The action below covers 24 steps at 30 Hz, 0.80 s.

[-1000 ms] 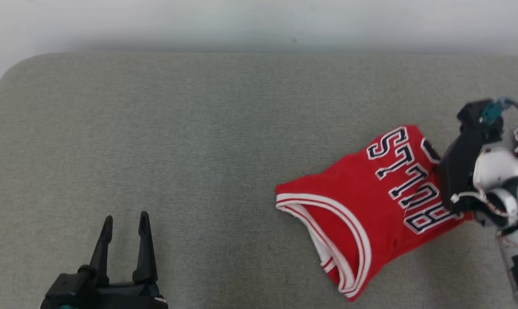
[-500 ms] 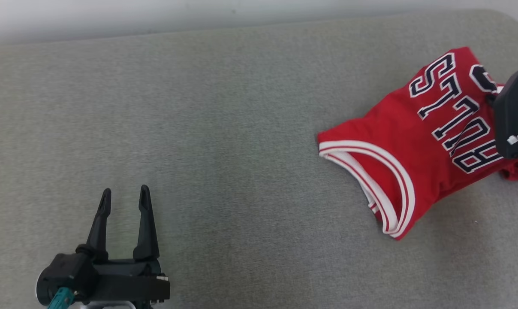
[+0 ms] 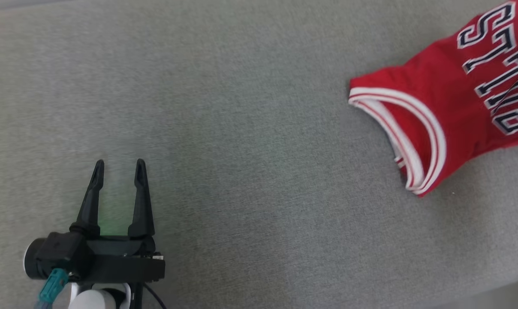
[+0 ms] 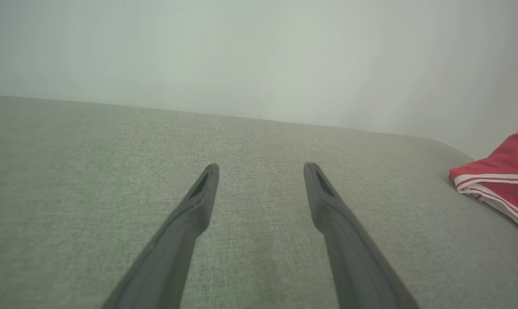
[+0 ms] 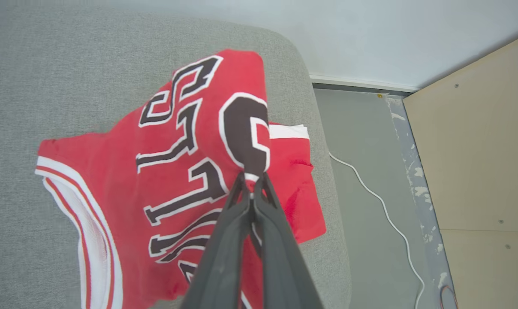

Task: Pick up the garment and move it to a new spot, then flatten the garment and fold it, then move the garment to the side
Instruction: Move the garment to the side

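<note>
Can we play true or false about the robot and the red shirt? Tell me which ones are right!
1. The right gripper is pinching the jersey. True.
2. The left gripper is squeezed shut. False: its fingers are spread apart with nothing between them.
3. The jersey is blue. False: it is red with dark letters and white trim.
4. A white cable lies on the floor next to the gray cushion. True.
</note>
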{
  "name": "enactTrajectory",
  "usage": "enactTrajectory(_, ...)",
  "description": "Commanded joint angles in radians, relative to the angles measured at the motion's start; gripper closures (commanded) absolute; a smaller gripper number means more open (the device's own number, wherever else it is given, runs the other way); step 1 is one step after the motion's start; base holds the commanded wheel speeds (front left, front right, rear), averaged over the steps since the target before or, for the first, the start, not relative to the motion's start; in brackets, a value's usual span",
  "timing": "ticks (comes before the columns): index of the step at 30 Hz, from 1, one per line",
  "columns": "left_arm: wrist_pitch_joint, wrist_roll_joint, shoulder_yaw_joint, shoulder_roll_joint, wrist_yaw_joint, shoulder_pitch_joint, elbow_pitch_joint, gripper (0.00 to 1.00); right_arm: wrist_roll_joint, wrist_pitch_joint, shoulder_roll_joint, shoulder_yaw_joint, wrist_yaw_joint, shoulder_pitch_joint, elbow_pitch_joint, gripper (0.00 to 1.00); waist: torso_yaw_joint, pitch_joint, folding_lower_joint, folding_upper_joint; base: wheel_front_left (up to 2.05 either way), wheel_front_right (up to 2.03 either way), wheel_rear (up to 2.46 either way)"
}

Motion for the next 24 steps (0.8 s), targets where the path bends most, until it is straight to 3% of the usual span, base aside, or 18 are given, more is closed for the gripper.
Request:
enactTrajectory(1, -0.003, 0.014, 0.001, 0.001, -0.001, -0.013, -0.004, 0.00, -0.008, -0.013, -0.003, -0.012, 0.000, -0.016, 0.002, 1.00, -0.039, 0.042, -0.0002, -0.0002, 0.00, 0.00, 0.00)
enactTrajectory(8, -0.003, 0.061, 0.008, 0.009, -0.018, -0.045, -0.005, 0.00, -0.050, -0.091, 0.016, -0.115, 0.000, -0.040, 0.086, 1.00, -0.069, 0.099, -0.0002, -0.0002, 0.00, 0.00, 0.00)
enactTrajectory(22, -0.001, 0.101, -0.008, 0.080, -0.023, -0.084, -0.027, 0.00, -0.184, -0.362, 0.082, -0.412, 0.000, -0.077, 0.303, 1.00, -0.071, 0.185, -0.0002, -0.0002, 0.00, 0.00, 0.00)
enactTrajectory(24, 0.001, 0.102, -0.009, 0.090, -0.024, -0.083, -0.032, 0.00, -0.182, -0.351, 0.127, -0.415, 0.001, -0.089, 0.311, 1.00, -0.079, 0.188, -0.0002, -0.0002, 0.00, 0.00, 0.00)
